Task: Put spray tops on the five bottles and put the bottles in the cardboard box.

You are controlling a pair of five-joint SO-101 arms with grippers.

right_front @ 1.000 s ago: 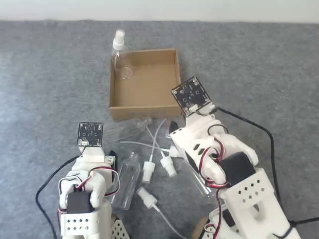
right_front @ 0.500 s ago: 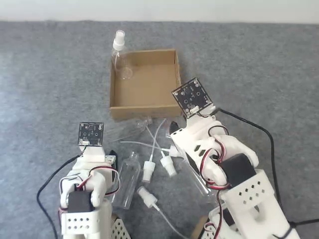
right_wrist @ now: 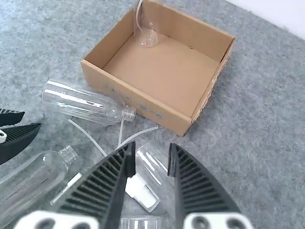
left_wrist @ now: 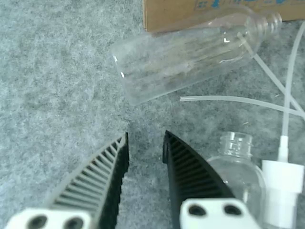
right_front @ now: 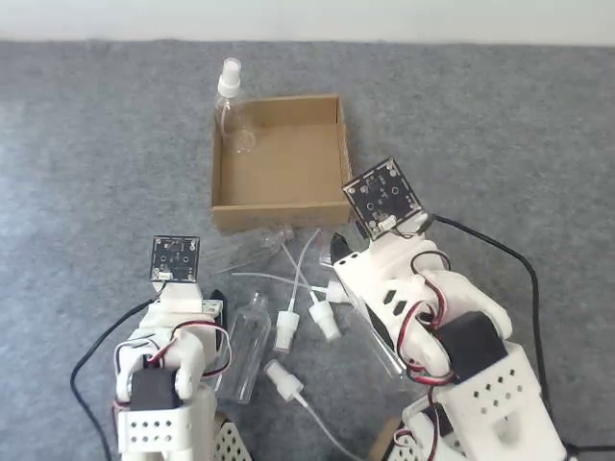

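Nearest, the left gripper (left_wrist: 145, 143) sits narrowly open and empty beside an uncapped bottle (left_wrist: 238, 167) on the tabletop (left_wrist: 57, 71), and the right gripper (right_wrist: 150, 151), partly open and empty, hovers over a loose spray top (right_wrist: 141, 192). A second capping seems about to start: the right must pinch that top, the left the bottle's body. Beyond, the cardboard box (right_wrist: 143, 107) holds one capped bottle (right_front: 229, 101).
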